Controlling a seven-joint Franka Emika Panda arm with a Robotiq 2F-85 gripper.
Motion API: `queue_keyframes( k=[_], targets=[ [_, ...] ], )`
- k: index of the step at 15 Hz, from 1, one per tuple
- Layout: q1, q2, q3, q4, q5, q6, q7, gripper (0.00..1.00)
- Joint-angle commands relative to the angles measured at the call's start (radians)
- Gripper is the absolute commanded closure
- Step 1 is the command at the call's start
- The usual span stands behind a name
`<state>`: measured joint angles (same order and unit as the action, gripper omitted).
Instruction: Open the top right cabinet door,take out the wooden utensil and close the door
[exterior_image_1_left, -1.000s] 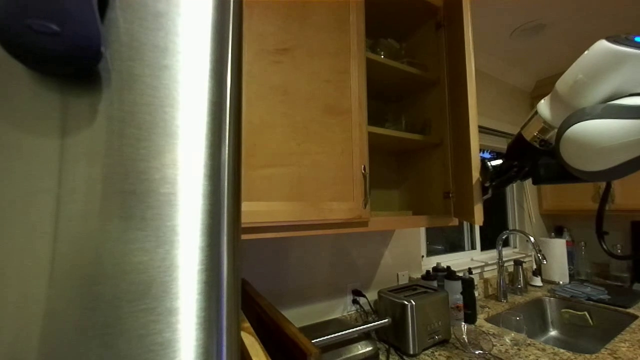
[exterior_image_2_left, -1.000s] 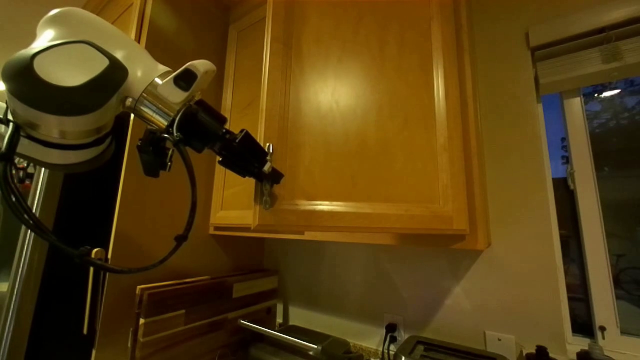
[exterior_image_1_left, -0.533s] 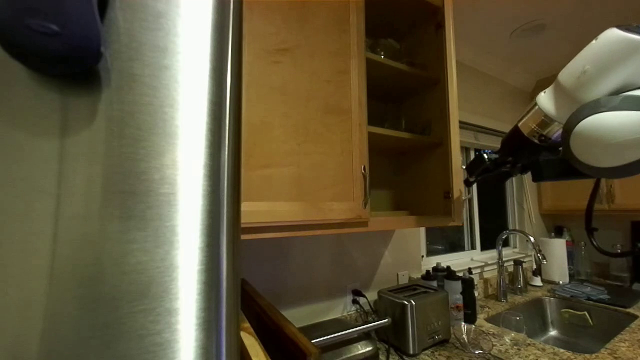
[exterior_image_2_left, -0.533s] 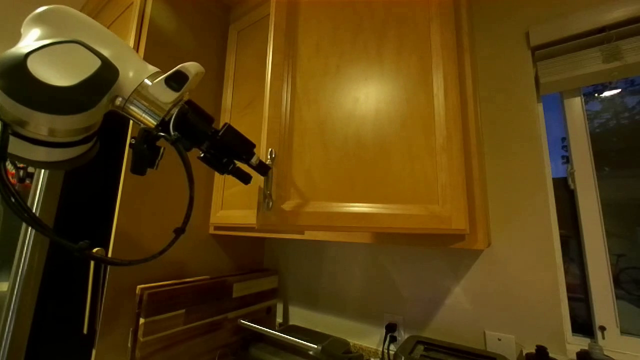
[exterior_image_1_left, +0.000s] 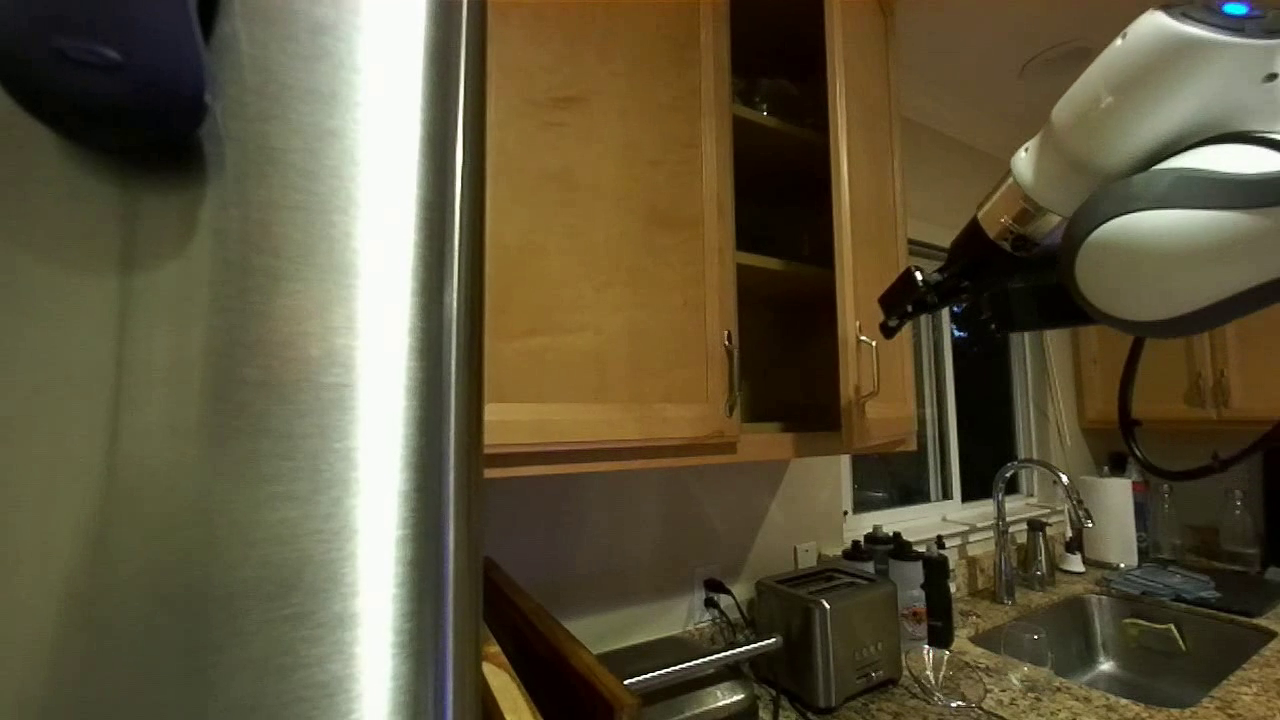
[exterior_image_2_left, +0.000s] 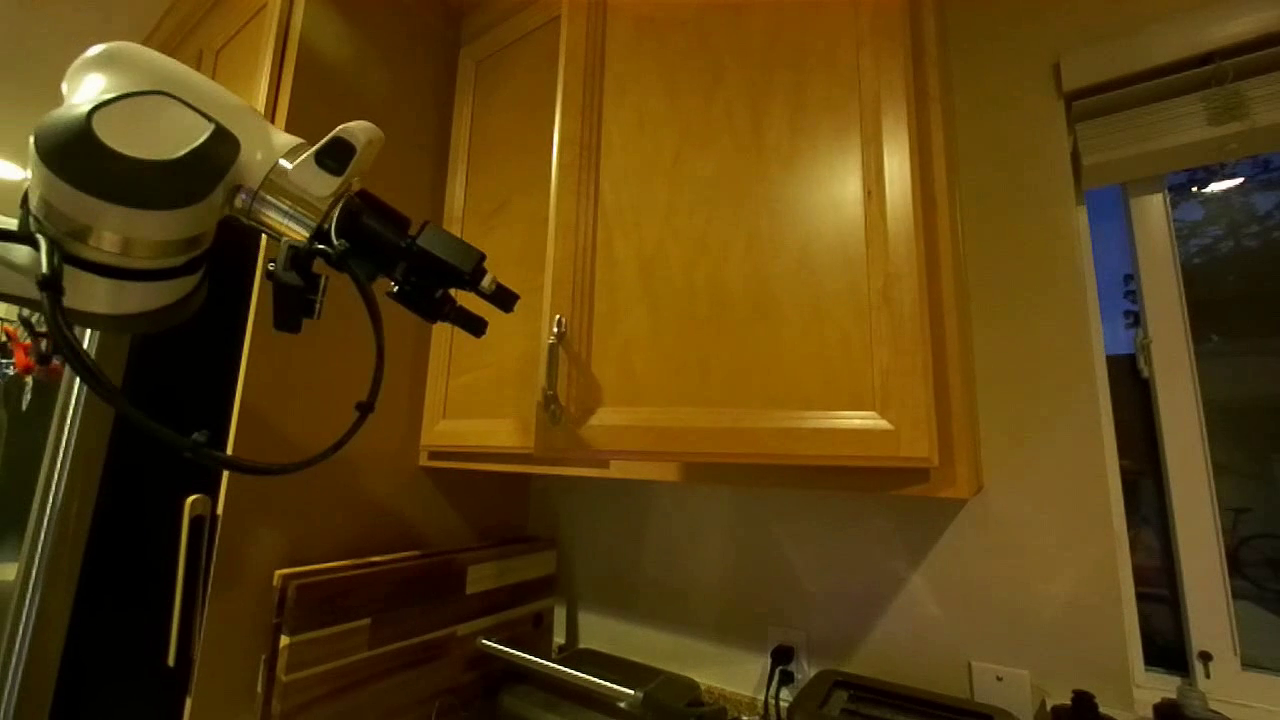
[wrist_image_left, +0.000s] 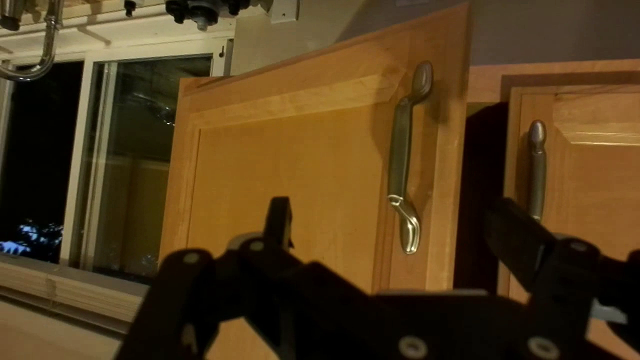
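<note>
The top right cabinet door (exterior_image_1_left: 868, 200) stands partly open, its metal bar handle (exterior_image_2_left: 554, 370) at the lower left corner. In the wrist view, which is upside down, the door (wrist_image_left: 285, 175) fills the middle, and its handle (wrist_image_left: 401, 150) lies beyond the gap between my fingers. My gripper (exterior_image_2_left: 495, 312) is open and holds nothing. It hangs apart from the handle, above it and to its left in that exterior view. Behind the door, dim shelves (exterior_image_1_left: 785, 265) show in an exterior view. The wooden utensil is hidden or out of view.
The twin cabinet door (exterior_image_1_left: 600, 220) beside the opening is shut, with its own handle (wrist_image_left: 537, 165). Below are a toaster (exterior_image_1_left: 830, 630), several bottles (exterior_image_1_left: 908, 580) and wooden boards (exterior_image_2_left: 410, 620). A steel fridge (exterior_image_1_left: 300, 350) and a tall panel (exterior_image_2_left: 340, 400) flank the area.
A second ago my gripper was at the handle; its fingers have since spread and backed away from it, rising a little. The door has swung partway towards its frame, narrowing the opening.
</note>
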<state>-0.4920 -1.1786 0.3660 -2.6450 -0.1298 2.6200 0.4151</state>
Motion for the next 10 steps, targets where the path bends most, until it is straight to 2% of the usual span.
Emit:
queue_keyframes(
  k=[1,5,10],
  targets=[
    [-0.098,0.148,0.080,0.122,-0.021,0.004,0.090,0.00],
    [-0.179,0.266,0.167,0.244,-0.036,-0.039,0.155,0.00],
    [-0.282,0.327,0.247,0.358,-0.104,-0.132,0.258,0.00]
  ],
)
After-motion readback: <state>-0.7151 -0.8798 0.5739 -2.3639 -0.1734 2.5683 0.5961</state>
